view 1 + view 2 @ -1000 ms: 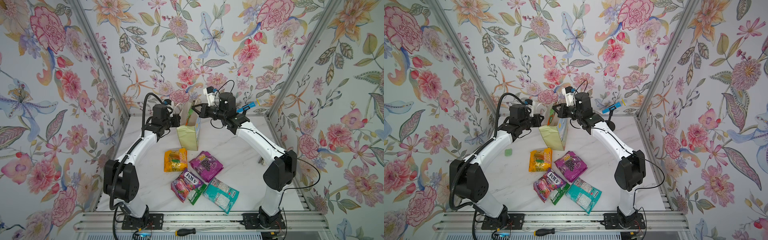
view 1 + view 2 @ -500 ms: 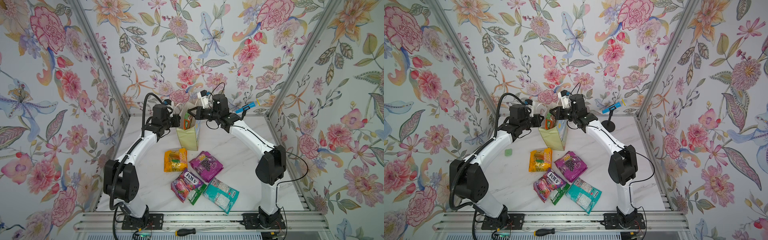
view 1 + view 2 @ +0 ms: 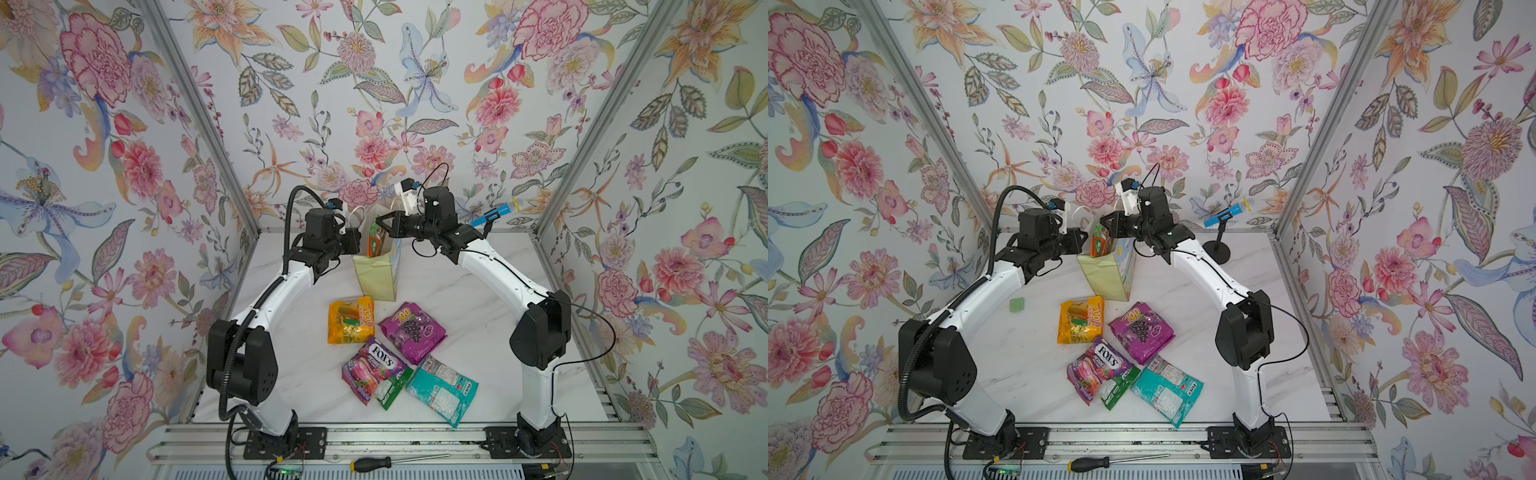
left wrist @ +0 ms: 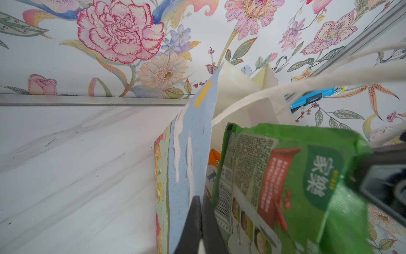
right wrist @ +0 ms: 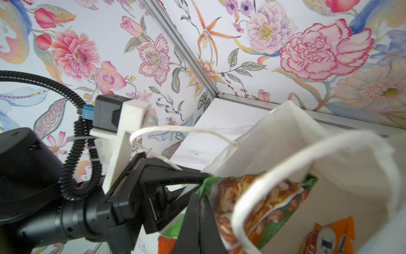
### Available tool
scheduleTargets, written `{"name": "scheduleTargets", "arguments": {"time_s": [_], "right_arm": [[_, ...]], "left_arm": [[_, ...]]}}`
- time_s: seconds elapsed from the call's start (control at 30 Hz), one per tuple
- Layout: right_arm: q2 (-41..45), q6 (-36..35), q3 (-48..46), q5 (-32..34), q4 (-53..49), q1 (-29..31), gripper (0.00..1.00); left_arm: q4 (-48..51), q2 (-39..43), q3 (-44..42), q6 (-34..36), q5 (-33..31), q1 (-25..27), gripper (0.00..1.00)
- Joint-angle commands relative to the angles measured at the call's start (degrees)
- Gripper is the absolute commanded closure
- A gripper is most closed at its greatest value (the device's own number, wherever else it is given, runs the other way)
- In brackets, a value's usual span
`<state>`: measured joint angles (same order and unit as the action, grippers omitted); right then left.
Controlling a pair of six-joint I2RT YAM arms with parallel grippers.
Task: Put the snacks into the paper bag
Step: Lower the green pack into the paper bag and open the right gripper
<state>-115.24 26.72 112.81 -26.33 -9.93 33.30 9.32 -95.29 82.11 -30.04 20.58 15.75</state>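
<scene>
Remaining on table (image 3: 469,332): five packets (image 3: 411,332); right end effector (image 5: 198,198) pinches green packet (image 4: 285,187) in mouth of paper bag (image 3: 374,278); left end effector (image 4: 199,199) clamps its rim.

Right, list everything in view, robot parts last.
paper bag: 1, pale yellow-green, blue print, upright, rear middle of table
upright green packet: 1, green, partway in bag's mouth
orange packet: 1, orange, inside bag
orange-yellow packet: 1, orange-yellow, flat before bag
grape packet: 1, purple, right of that
FOX'S packet: 1, purple-red, nearer front
teal packet: 1, teal, front right of pile
flat green packet: 1, green, between FOX'S and teal packets
small block: 1, pale green, table's left
microphone on stand: 1, blue, rear right
screwdriver: 1, black-yellow handle, front rail
left hand: 1, black, shut on bag's wall
right hand: 1, black, shut on upright green packet
</scene>
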Motion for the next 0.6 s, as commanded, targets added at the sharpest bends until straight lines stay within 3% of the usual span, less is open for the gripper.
{"name": "scheduleTargets", "arguments": {"time_s": [0.0, 0.27, 0.57], "right_arm": [[3.13, -4.02, -0.65, 4.82, -2.5, 0.29, 1.0], [2.83, -2.91, 0.81, 5.63, -0.39, 0.45, 1.0], [-5.57, -2.95, 13.47, 2.16, -5.7, 1.14, 1.0]], "left_arm": [[-0.08, 1.86, -0.63, 0.07, 0.07, -0.29, 1.0], [-0.52, 1.77, -1.17, -0.12, 0.25, -0.28, 1.0], [-0.8, 1.8, -0.98, -0.28, 0.2, -0.29, 1.0]]}}
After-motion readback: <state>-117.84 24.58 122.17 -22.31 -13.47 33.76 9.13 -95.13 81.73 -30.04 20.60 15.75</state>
